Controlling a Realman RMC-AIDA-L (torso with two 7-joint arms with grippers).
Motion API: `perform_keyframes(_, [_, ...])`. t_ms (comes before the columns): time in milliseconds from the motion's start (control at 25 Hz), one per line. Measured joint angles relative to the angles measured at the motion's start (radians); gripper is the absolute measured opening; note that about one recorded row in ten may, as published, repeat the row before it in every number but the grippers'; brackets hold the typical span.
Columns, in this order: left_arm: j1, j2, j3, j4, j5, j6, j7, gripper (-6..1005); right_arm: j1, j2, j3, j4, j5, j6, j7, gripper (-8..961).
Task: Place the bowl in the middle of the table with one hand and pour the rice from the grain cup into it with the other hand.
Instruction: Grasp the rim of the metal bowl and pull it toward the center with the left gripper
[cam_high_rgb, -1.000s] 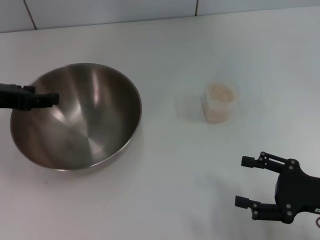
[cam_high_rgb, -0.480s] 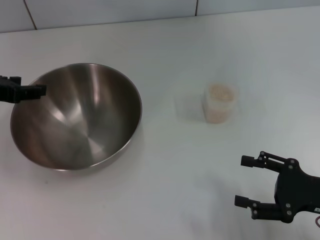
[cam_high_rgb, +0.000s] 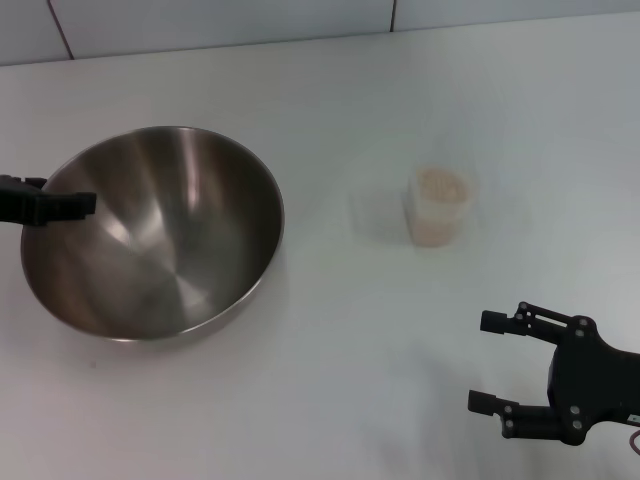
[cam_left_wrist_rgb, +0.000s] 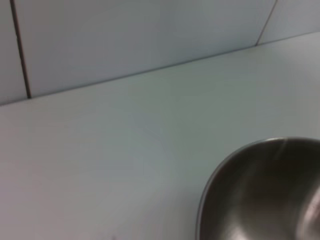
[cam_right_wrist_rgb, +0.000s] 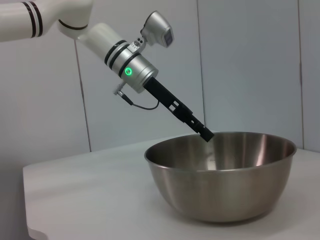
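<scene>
The steel bowl (cam_high_rgb: 150, 235) stands upright on the white table (cam_high_rgb: 330, 320), left of the middle. It also shows in the right wrist view (cam_right_wrist_rgb: 225, 185) and the left wrist view (cam_left_wrist_rgb: 260, 200). My left gripper (cam_high_rgb: 62, 205) reaches in from the left edge, its tip at the bowl's left rim; in the right wrist view the left gripper (cam_right_wrist_rgb: 205, 134) ends just at the far rim. The grain cup (cam_high_rgb: 440, 212) stands upright right of the middle, filled with rice (cam_high_rgb: 441, 184). My right gripper (cam_high_rgb: 487, 362) is open and empty near the front right, well short of the cup.
A tiled wall (cam_high_rgb: 220, 20) runs along the table's far edge. The table's near left corner shows in the right wrist view (cam_right_wrist_rgb: 35, 230). The left arm (cam_right_wrist_rgb: 120, 60) slants down over the table toward the bowl.
The left gripper's tip has drawn back to the left, from over the bowl's inside to its left rim. Bowl, cup and right gripper have not moved.
</scene>
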Motion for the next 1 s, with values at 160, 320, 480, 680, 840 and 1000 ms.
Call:
perform_keyframes(160, [-0.017, 0.000, 0.000, -0.044, 0.000, 0.001, 0.000, 703, 0.001, 0.000, 0.000, 0.000, -0.001, 0.001, 0.001, 769])
perform_keyframes(320, [-0.027, -0.002, 0.000, -0.062, -0.001, 0.004, 0.001, 697, -0.001, 0.000, 0.000, 0.000, -0.001, 0.001, 0.001, 766])
perform_keyframes(480, [-0.030, -0.002, 0.000, -0.063, -0.006, 0.009, 0.002, 685, -0.002, 0.000, 0.000, 0.000, -0.001, 0.001, 0.002, 763])
perform_keyframes(680, [-0.040, -0.001, 0.001, -0.070, -0.003, 0.017, 0.011, 440, 0.000, 0.000, 0.000, 0.000, -0.002, 0.001, 0.002, 760])
perform_keyframes(840, [-0.058, 0.000, 0.001, -0.100, -0.002, 0.018, 0.025, 304, 0.001, 0.000, 0.000, 0.000, -0.008, 0.002, 0.002, 757])
perform_keyframes(1000, [-0.069, 0.001, 0.001, -0.119, -0.001, 0.018, 0.032, 217, 0.001, 0.000, 0.000, 0.000, -0.008, 0.002, 0.002, 755])
